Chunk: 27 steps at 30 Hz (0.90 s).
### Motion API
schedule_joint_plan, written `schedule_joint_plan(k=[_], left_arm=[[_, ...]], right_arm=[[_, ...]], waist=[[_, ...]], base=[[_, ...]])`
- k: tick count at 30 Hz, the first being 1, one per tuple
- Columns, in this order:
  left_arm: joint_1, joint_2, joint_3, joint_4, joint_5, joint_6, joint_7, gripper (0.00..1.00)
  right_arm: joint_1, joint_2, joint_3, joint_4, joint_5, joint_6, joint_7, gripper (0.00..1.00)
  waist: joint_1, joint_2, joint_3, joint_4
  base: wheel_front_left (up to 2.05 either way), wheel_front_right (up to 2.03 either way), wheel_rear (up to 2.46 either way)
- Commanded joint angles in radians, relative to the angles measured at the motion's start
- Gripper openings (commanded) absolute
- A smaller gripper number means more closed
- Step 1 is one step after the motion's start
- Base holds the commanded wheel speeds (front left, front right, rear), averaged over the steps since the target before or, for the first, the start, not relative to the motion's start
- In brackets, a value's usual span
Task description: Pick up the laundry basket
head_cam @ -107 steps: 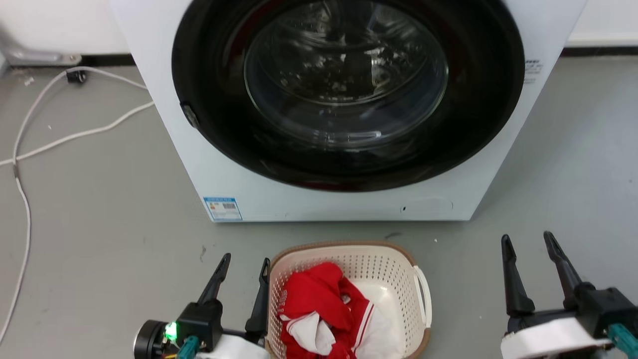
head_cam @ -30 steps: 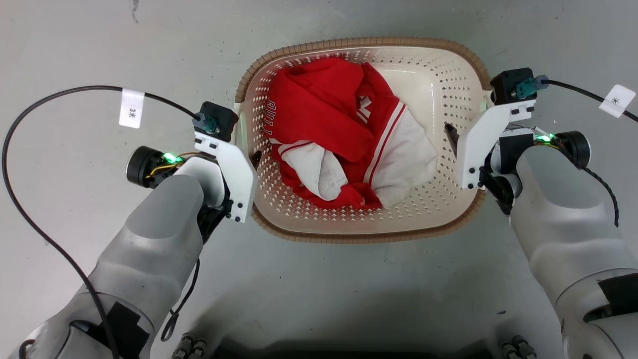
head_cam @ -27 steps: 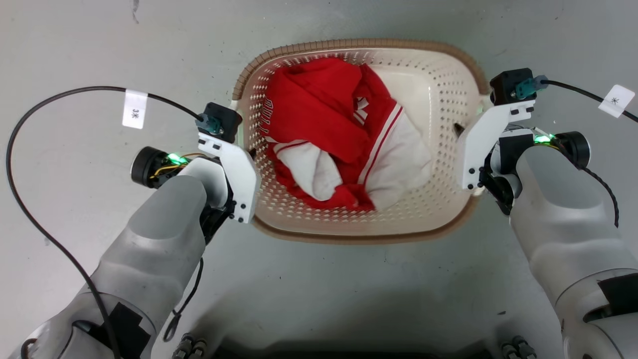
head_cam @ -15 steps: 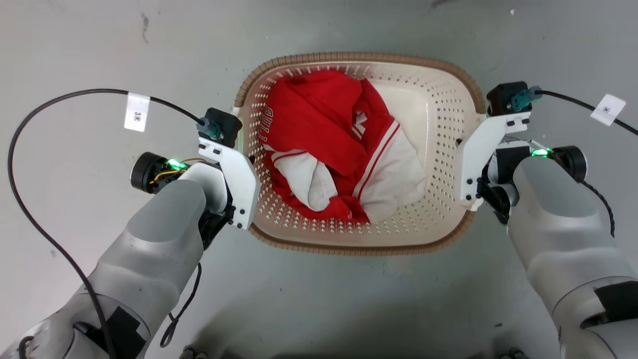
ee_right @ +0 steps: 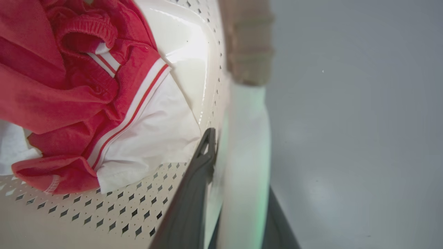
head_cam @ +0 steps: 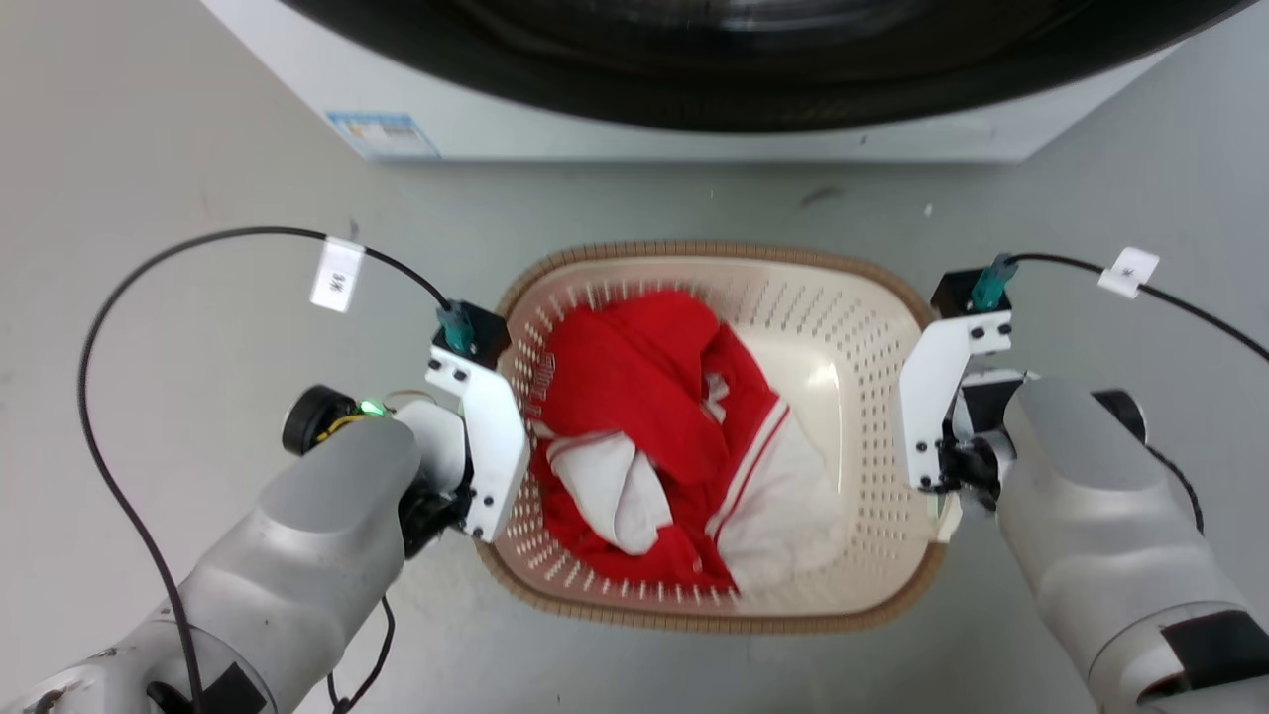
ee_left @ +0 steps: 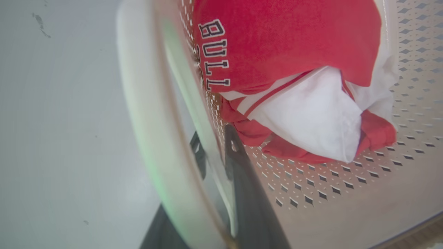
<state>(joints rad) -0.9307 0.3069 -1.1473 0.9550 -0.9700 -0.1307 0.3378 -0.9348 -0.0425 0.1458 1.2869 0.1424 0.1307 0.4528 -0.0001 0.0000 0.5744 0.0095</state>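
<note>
My left fingers (ee_left: 247,193) are clamped across the left wall of the laundry basket (head_cam: 714,248), one inside against the holes, the other outside, tucked behind the left handle (ee_left: 148,131). My right fingers (ee_right: 193,186) grip the opposite side the same way, one inside and one beyond the right handle (ee_right: 245,155). The basket hangs between my two arms, in front of the washing machine (head_cam: 615,129) and apart from it. I cannot tell whether it has cleared the floor (head_cam: 178,198).

The red and white clothes (head_cam: 644,416) lie heaped toward my left side, so I judge the load uneven. If one arm rises faster than the other, the basket could tip and spill them. The walls are thin plastic and may flex, and my narrow fingers could slide off the rim. Carrying it forward carelessly could knock it against the machine.

The wrist views tell me how each finger sits on the wall, and the lettering on the red cloth. The head view instead gives the whole basket, its brown rim, and how near the machine stands.
</note>
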Motion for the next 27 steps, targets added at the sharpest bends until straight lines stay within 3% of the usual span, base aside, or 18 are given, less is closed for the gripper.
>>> schedule_joint_plan(k=[1, 17, 27], left_arm=[[0.023, 0.027, -0.035, -0.003, -0.006, 0.001, 0.036, 0.00], [0.112, 0.037, -0.117, -0.056, -0.192, -0.001, 0.290, 0.00], [0.168, 0.029, -0.128, -0.054, -0.241, -0.001, 0.367, 0.00]], right_arm=[[0.026, -0.014, 0.018, 0.001, 0.001, 0.000, 0.036, 0.00], [0.134, -0.011, 0.190, -0.041, 0.214, 0.001, 0.306, 0.00], [0.175, -0.011, 0.233, -0.028, 0.267, 0.001, 0.370, 0.00]], waist=[[0.0001, 0.0000, -0.131, -0.008], [0.0001, 0.0000, -0.507, -0.017], [0.0001, 0.0000, -0.622, -0.013]], base=[[0.00, 0.00, 0.00], [0.00, 0.00, 0.00], [0.00, 0.00, 0.00]])
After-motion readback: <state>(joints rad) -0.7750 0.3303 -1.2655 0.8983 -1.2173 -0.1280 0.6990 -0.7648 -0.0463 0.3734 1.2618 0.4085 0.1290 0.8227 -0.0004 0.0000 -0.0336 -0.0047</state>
